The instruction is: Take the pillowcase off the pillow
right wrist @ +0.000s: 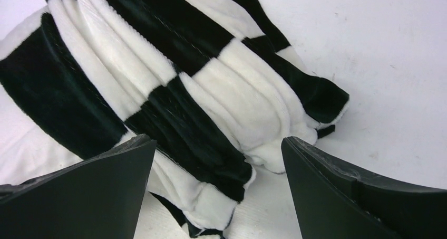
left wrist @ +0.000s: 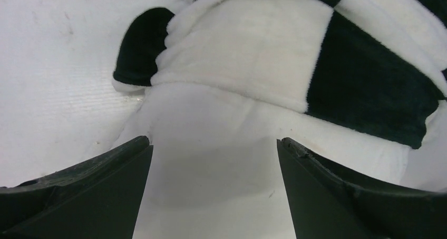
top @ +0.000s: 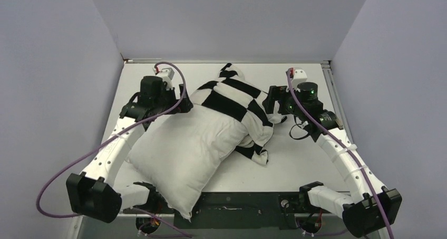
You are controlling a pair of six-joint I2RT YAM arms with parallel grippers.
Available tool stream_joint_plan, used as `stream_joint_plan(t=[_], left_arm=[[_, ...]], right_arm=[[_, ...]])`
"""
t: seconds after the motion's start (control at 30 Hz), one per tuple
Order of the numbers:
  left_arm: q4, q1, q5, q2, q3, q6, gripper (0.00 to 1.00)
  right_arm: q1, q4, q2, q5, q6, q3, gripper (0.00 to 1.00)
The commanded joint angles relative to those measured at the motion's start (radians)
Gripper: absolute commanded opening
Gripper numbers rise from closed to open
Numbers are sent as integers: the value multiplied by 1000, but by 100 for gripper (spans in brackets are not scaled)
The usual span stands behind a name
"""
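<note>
The plain white pillow (top: 179,149) lies diagonally across the table, its near corner over the front edge. The black-and-white checkered pillowcase (top: 237,99) is bunched over the pillow's far end, with folds trailing down its right side. My left gripper (top: 185,105) is open at the pillow's far left edge; in the left wrist view it hangs over bare pillow (left wrist: 211,165) just below the pillowcase's hem (left wrist: 253,54). My right gripper (top: 270,102) is open at the right side of the bunched pillowcase (right wrist: 174,96), its jaws spread above the folds, holding nothing.
The white table (top: 300,154) is walled in by grey panels on the left, back and right. Purple cables loop from both arms. The arm bases stand at the near edge beside a black mounting plate (top: 248,202).
</note>
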Motion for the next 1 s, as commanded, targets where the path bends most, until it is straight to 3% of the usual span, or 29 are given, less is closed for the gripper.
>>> stream_joint_plan(t=[0.0, 0.1, 0.23, 0.4, 0.73, 0.97], left_arm=[[46, 2, 120, 82, -6, -51, 88], [58, 2, 167, 140, -26, -53, 75], [69, -27, 235, 168, -43, -40, 35], [93, -154, 169, 96, -57, 2, 2], [130, -320, 46, -38, -79, 19, 0], [146, -362, -1, -63, -120, -7, 0]], right_arm=[[39, 120, 56, -68, 16, 84, 93], [116, 128, 111, -15, 0, 129, 92], [195, 126, 188, 18, -32, 204, 90], [231, 138, 269, 2, -42, 300, 90], [344, 60, 532, -69, -108, 575, 90], [401, 2, 729, -86, -167, 678, 90]])
